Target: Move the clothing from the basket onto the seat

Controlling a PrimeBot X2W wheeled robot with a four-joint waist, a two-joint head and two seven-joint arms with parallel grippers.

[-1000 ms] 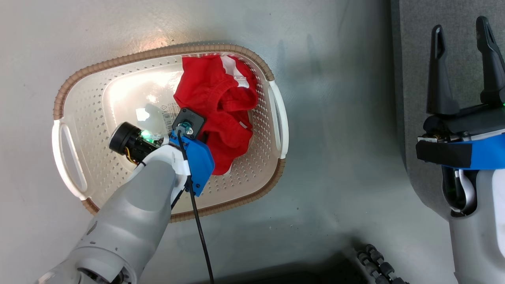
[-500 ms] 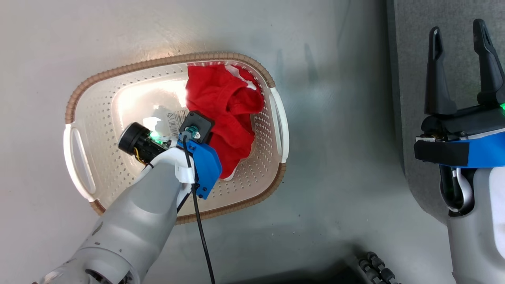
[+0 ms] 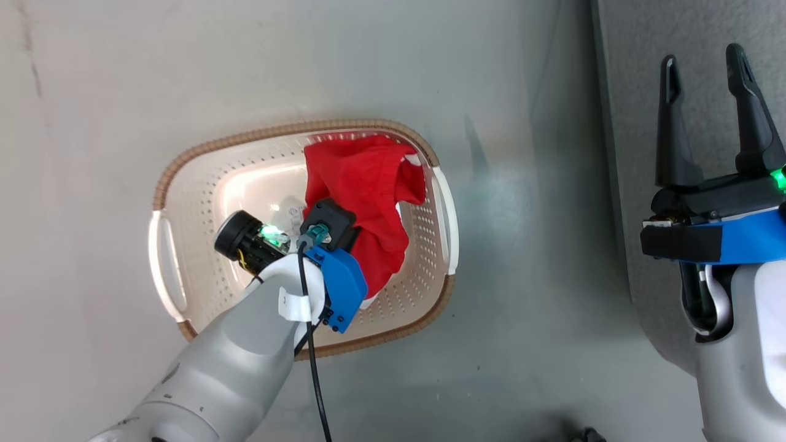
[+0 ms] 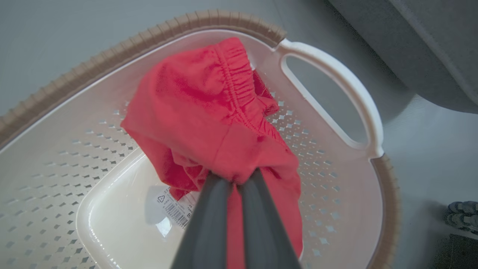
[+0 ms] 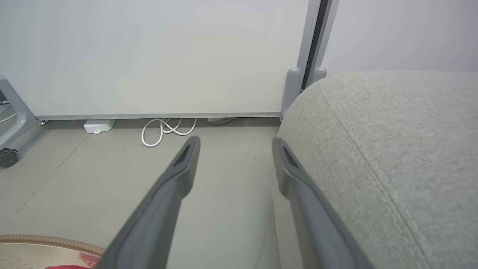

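The cream perforated basket (image 3: 202,178) with its brown rim stands on the floor. In it lies bright red clothing (image 3: 368,184), bunched toward the right end. My left arm reaches down into the basket, its blue wrist (image 3: 341,285) over the fabric. In the left wrist view my left gripper (image 4: 235,178) is shut on a fold of the clothing (image 4: 209,108), which hangs bunched from the tips above the basket's base (image 4: 112,224). My right gripper (image 3: 703,67) stands open and holds nothing, beside the edge of the grey seat (image 3: 626,37); the seat (image 5: 392,149) lies just right of the gripper (image 5: 235,144).
A barcode sticker (image 4: 175,211) shows on the basket's base. Bare grey floor lies between the basket and the seat. Ahead of the right gripper are a white wall panel (image 5: 149,56), a looped white cable (image 5: 164,130) and a caster wheel (image 5: 7,157).
My left gripper has shut on the red clothing and gathered it up off the base. The head camera has shifted, so the basket sits lower and further right. The right gripper stays open.
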